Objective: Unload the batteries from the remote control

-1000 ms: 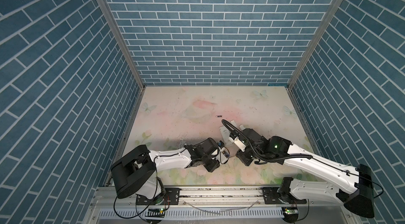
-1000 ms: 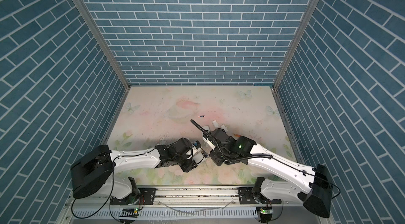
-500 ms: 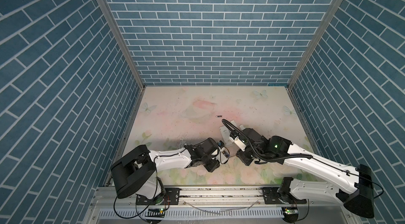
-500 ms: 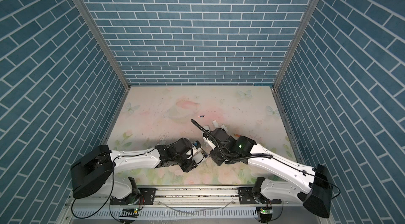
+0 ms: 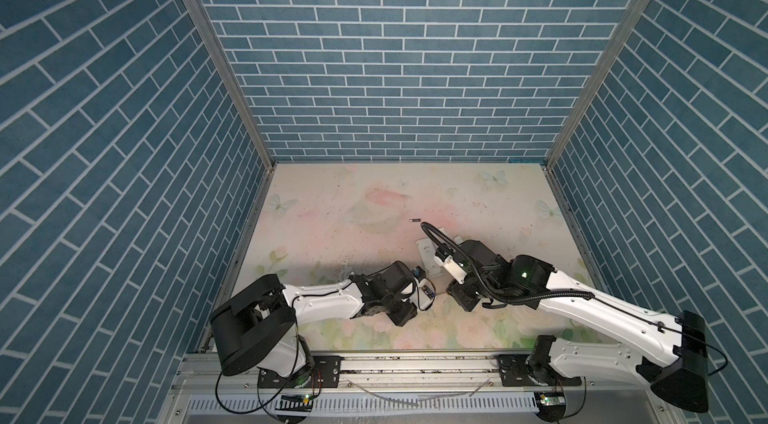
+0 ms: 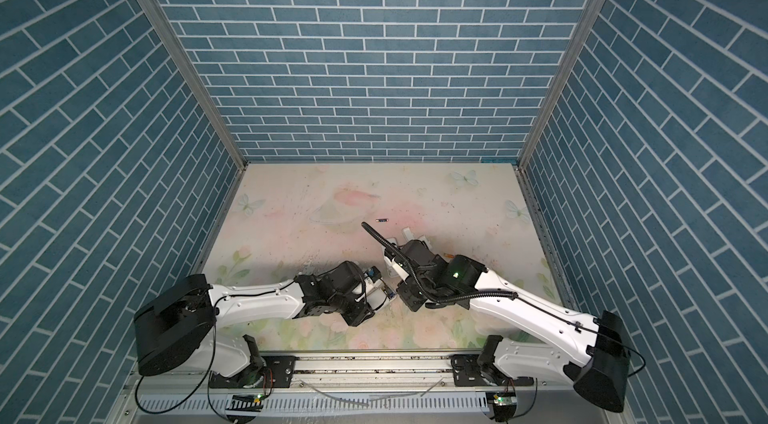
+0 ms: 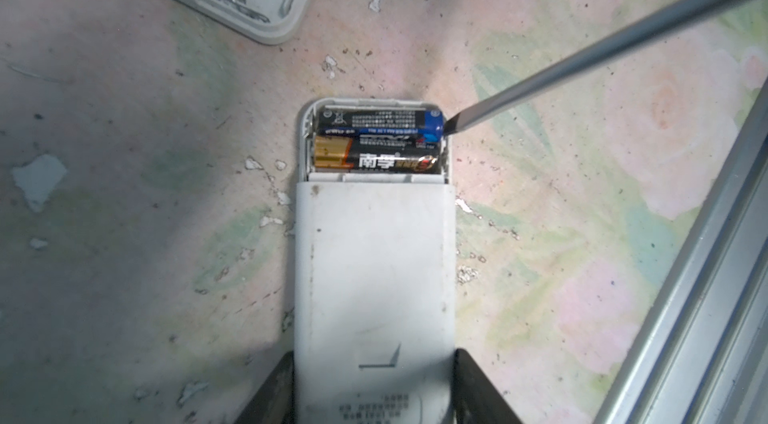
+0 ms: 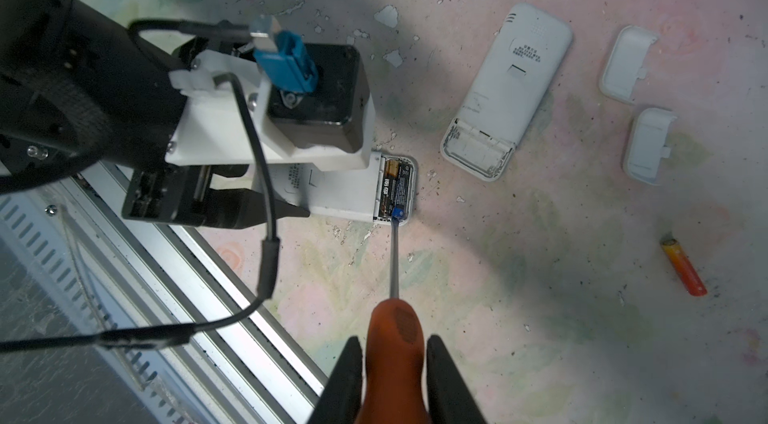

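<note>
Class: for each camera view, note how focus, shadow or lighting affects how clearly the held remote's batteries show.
Left wrist view: batteries in the remote sharp, print legible; screwdriver shaft blurs away from its tip. Right wrist view: near orange handle soft, shadow dims the mat around the remote. In both top views: those batteries too small to make out.

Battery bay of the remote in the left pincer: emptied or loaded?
Loaded. Cover off, two batteries sit side by side inside the remote; the screwdriver tip touches the blue-ended one.
</note>
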### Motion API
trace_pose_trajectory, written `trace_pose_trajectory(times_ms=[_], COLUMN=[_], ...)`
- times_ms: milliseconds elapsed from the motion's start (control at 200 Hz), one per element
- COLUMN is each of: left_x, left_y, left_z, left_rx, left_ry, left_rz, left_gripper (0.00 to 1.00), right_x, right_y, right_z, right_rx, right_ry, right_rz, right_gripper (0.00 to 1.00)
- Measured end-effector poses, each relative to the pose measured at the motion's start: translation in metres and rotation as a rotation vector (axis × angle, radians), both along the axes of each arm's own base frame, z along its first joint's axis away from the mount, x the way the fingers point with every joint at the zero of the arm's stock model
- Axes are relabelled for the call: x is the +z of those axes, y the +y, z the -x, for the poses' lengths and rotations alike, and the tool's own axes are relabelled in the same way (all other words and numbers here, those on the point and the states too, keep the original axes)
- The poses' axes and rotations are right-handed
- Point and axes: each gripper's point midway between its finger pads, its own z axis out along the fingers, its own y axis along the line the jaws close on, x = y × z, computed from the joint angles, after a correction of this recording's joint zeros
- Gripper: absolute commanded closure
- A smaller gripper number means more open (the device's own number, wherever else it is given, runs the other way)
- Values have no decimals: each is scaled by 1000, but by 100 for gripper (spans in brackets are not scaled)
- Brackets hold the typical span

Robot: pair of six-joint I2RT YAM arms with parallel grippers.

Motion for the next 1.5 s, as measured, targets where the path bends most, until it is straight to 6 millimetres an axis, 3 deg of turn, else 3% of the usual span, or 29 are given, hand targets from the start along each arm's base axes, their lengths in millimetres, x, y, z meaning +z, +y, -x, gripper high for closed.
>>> trace_pose_trajectory(times_ms=[550,910,1500], left_x=[0,0,0], left_y=[-1,-1,0], left_z=[0,0,2], left_rx=[3,1,-16], left_ry=[-1,-2,-10], left_rz=[4,7,2], left_gripper=[58,58,58], right_x=[0,12,-2], right_y=[0,11,-4], right_z=[-2,-21,0], right_rx=[-3,-26,31], right_ry=[-8,-105,-7], right_rz=[2,-46,49], right_gripper=[100,100,100])
